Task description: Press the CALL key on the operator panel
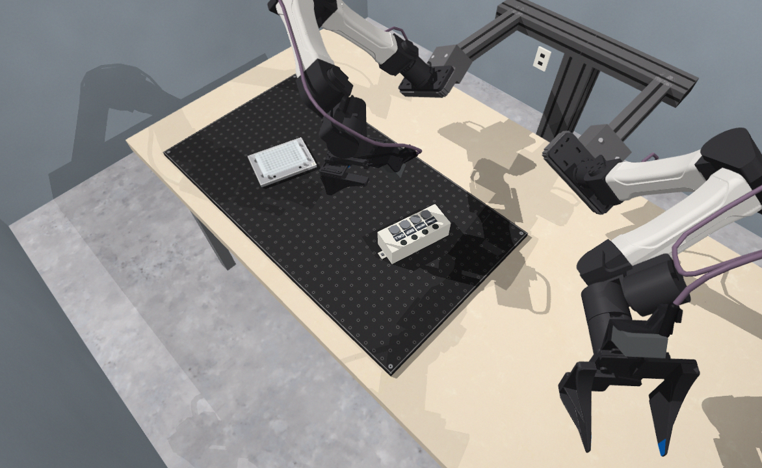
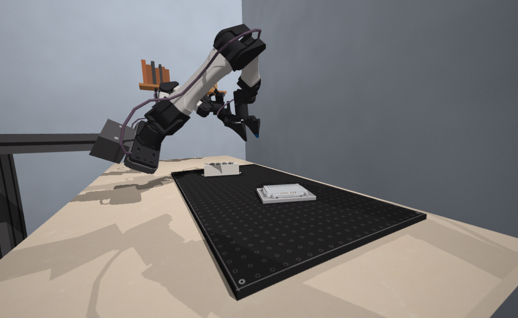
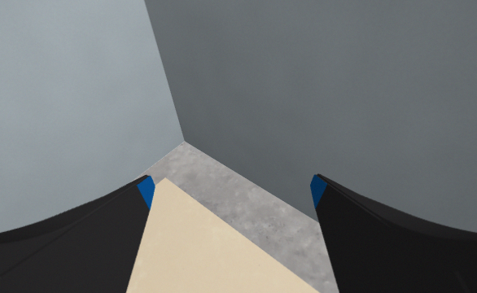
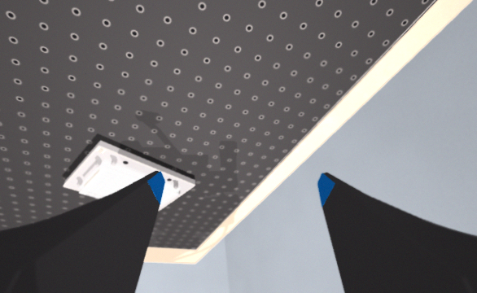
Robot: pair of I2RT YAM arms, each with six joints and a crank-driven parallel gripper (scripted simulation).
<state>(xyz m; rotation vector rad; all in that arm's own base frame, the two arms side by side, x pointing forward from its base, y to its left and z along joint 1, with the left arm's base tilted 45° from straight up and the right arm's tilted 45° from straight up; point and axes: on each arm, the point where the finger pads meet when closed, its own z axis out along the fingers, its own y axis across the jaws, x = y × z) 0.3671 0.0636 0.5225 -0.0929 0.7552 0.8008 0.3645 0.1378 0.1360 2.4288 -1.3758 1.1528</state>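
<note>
White well plate on black perforated board; outlet on wall.

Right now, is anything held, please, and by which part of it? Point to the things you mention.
Nothing is held. The left gripper [image 1: 625, 452] [image 3: 233, 179] and the right gripper [image 1: 381, 176] [image 2: 251, 138] [image 4: 241, 176] are both open, with nothing between their fingers.
</note>
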